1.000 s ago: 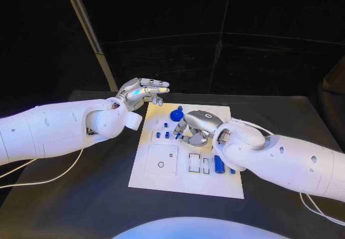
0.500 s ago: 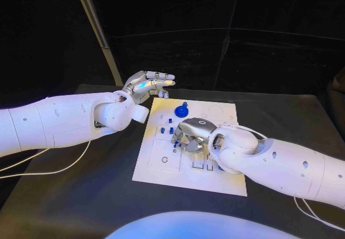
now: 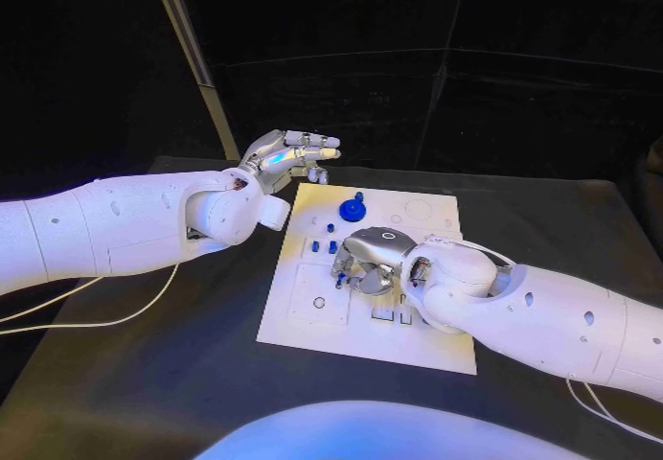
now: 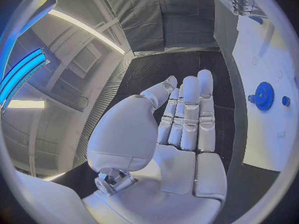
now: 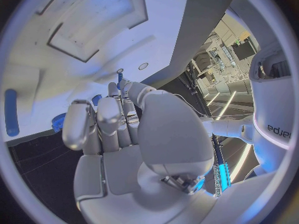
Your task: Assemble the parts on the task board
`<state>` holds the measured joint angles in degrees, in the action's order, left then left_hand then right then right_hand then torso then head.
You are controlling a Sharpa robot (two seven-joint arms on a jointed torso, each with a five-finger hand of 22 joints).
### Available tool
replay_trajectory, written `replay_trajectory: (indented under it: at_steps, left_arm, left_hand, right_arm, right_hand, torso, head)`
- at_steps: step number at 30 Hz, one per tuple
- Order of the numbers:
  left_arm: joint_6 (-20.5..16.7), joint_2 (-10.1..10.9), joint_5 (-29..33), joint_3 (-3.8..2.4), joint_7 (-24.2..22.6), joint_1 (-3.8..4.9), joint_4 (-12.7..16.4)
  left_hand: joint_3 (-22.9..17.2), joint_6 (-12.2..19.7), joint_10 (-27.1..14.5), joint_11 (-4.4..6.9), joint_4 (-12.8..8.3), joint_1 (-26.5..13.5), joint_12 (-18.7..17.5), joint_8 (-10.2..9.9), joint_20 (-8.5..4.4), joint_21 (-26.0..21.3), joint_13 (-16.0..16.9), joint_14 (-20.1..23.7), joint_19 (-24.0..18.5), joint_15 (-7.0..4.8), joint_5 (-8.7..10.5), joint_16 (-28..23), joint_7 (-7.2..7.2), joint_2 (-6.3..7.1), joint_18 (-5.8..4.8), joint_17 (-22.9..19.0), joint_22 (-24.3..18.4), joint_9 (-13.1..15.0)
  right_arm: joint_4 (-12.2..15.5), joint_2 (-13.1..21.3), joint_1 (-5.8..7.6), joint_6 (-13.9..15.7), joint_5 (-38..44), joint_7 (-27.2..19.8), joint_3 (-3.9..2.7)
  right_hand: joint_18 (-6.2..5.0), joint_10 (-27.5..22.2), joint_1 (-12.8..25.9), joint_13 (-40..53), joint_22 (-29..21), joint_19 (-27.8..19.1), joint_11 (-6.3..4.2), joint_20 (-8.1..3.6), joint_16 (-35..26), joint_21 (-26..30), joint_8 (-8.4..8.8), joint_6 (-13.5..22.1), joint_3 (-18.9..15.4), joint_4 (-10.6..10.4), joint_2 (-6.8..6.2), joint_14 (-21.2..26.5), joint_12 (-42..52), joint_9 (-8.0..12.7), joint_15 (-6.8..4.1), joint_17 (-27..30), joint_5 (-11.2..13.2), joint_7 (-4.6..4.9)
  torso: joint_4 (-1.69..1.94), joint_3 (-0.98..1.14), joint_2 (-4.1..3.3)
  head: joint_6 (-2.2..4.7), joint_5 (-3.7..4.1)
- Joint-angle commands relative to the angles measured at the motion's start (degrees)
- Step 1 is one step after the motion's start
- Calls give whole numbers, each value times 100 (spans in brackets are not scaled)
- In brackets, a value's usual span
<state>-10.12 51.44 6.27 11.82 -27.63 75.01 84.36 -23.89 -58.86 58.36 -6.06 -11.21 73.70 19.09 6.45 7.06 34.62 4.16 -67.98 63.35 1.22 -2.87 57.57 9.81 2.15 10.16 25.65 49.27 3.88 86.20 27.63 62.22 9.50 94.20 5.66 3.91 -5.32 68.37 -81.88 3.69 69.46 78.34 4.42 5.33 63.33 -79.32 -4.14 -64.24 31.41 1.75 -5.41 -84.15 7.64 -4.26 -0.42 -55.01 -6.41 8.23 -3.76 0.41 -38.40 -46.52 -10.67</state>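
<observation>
Two hands, one job. At left, the left hand point(image 3: 287, 158) hovers off the task board's point(image 3: 311, 331) far corner, fingers straight, holding nothing. The right hand point(image 3: 371, 261) pinches a small blue peg point(image 5: 119, 78) over mid-board; I'd lower it upright, square to its hole, then release.

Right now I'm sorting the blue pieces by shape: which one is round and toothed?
The blue gear near the board's far edge, beyond the right hand; the other blue pieces are small pegs and a large cylinder.
</observation>
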Motion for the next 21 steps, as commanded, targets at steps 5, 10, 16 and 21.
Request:
replay_trajectory:
  at_steps: [5,10,16,21]
  left_arm:
    - [60,-6,37,-5,-68,12,-1]
    - [81,-9,37,-5,-51,12,-7]
    - [99,-10,37,-5,-36,11,-12]
    - [111,-10,37,-5,-27,11,-16]
  left_hand:
    - [46,30,-29,-5,1,-46,20,7,-4,-31,-7,56,-41,2,-6,-33,-3,13,30,-5,-5,-8]
    - [46,30,-29,-5,1,-46,20,7,-4,-31,-7,56,-41,2,-6,-33,-3,13,30,-5,-5,-8]
    - [47,31,-30,-5,2,-47,21,7,-4,-32,-7,56,-41,2,-6,-34,-3,13,30,-6,-5,-8]
    - [52,32,-34,-7,5,-50,25,7,-3,-37,-8,58,-43,4,-5,-37,-1,15,30,-12,-10,-8]
  right_arm:
    - [9,-19,6,-185,217,113,2]
    - [3,-40,5,-257,278,154,5]
    - [2,-69,1,-305,353,188,18]
    - [23,-92,-1,-289,433,211,108]
  right_hand:
    - [86,1,45,6,1,0,16,26,16,-27,25,1,15,8,22,-104,-33,6,-1,3,-25,45]
    - [86,3,55,7,3,-1,17,28,17,-28,25,2,11,11,18,-102,-36,6,1,6,-22,46]
    - [85,3,63,8,1,-3,17,30,19,-28,25,2,8,14,14,-101,-38,6,2,6,-19,46]
    - [85,3,63,8,1,-3,17,30,19,-28,25,2,8,14,14,-101,-38,6,2,6,-19,46]
  torso:
    - [-4,-1,-2]
    - [4,-3,1]
    - [2,-3,1]
    - [-1,-3,4]
  head:
    - [-5,1]
    - [-12,12]
    - [-13,9]
    - [-14,4]
